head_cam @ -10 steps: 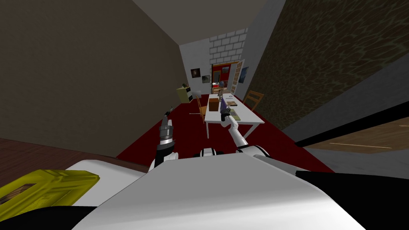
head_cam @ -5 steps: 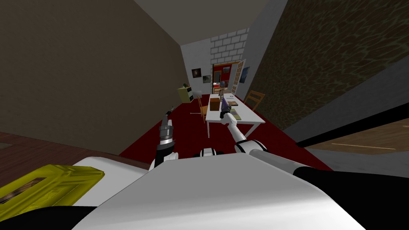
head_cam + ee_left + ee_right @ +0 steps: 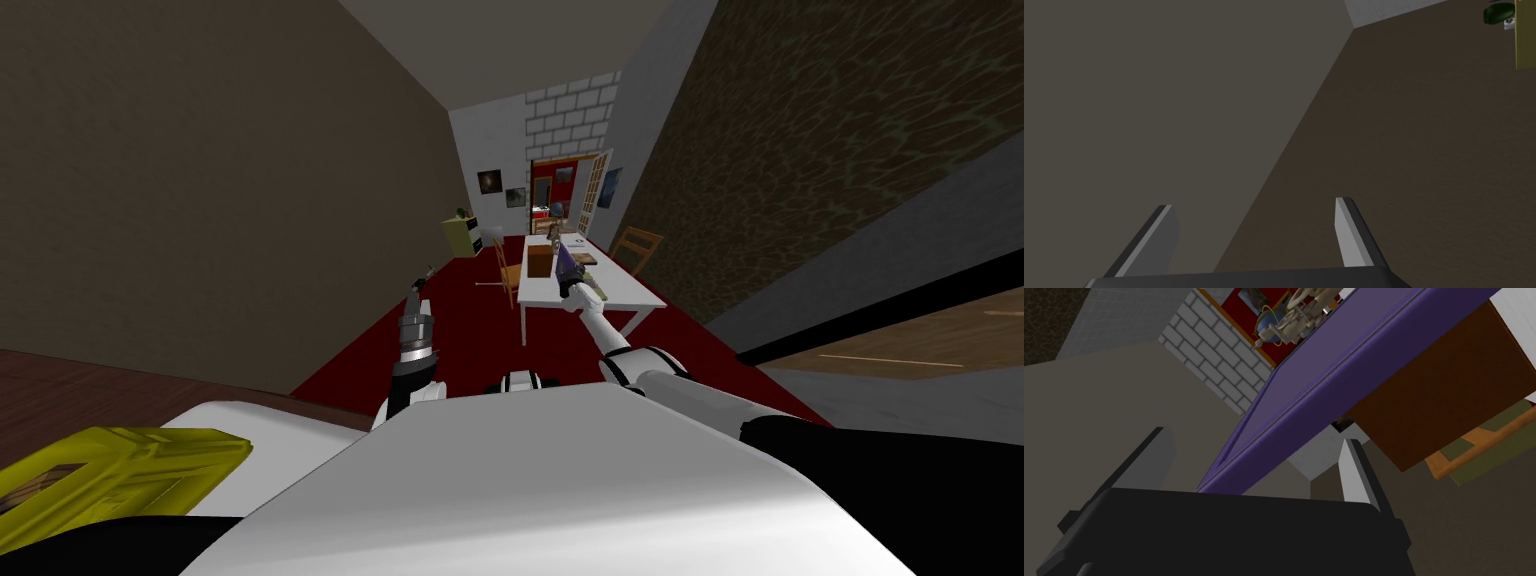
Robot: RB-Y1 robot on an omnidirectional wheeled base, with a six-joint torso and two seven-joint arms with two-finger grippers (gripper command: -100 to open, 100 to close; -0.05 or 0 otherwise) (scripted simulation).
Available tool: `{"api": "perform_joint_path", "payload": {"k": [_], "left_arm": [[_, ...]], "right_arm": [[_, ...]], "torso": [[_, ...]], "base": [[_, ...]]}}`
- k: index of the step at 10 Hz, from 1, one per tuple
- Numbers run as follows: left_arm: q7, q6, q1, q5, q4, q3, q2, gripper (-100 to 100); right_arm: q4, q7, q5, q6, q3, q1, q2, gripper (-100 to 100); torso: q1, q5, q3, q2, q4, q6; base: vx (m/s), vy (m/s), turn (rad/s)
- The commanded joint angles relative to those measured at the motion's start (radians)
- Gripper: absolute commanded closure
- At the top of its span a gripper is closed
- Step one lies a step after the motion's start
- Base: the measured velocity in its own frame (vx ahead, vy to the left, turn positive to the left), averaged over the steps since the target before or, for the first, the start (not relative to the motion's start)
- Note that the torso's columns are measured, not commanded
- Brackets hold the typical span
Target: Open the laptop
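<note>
The laptop lies near the front of a white table [image 3: 632, 287] ahead of me. Its purple lid [image 3: 565, 263] stands raised above a flat base [image 3: 592, 290]. My right arm reaches out to it, with the right gripper [image 3: 569, 279] at the lid's lower part. In the right wrist view the lid's purple edge [image 3: 1304, 408] runs slantwise across the gap between the fingers [image 3: 1356, 473]. The right gripper [image 3: 1256, 463] is open, its fingers wide apart. My left gripper [image 3: 422, 284] hangs over the red carpet to the left, and the left gripper [image 3: 1256, 227] is open and empty.
A brown box [image 3: 537, 262] stands on the table just left of the laptop; the same brown box [image 3: 1439, 398] sits behind the lid. Wooden chairs [image 3: 508, 272] [image 3: 636, 246] flank the table. A yellow cabinet [image 3: 460, 237] stands at the far left wall. A yellow object [image 3: 110, 468] is at my near left.
My right arm has stretched forward and a little to the right, and the purple lid has shifted that way with the gripper. The left arm has not moved.
</note>
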Motion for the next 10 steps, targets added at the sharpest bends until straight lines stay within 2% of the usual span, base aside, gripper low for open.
{"api": "perform_joint_path", "payload": {"k": [1,9,10], "left_arm": [[0.0,0.0,0.0,0.0,0.0,0.0,0.0,0],[0.0,0.0,0.0,0.0,0.0,0.0,0.0,0],[0.0,0.0,0.0,0.0,0.0,0.0,0.0,0]], "right_arm": [[0.01,-0.013,-0.019,-0.023,0.006,0.001,-0.043,-100],[0.01,-0.013,-0.019,-0.023,0.006,0.001,-0.043,-100],[0.01,-0.013,-0.019,-0.023,0.006,0.001,-0.043,100]], "torso": [[0.002,0.001,0.0,0.0,0.0,0.0],[0.006,0.002,-0.001,-0.002,-0.001,0.0],[0.006,0.002,-0.002,-0.002,-0.001,0.0]], "base": [[0.0,0.0,0.0],[0.002,-0.001,0.006],[0.0,0.0,0.0]]}}
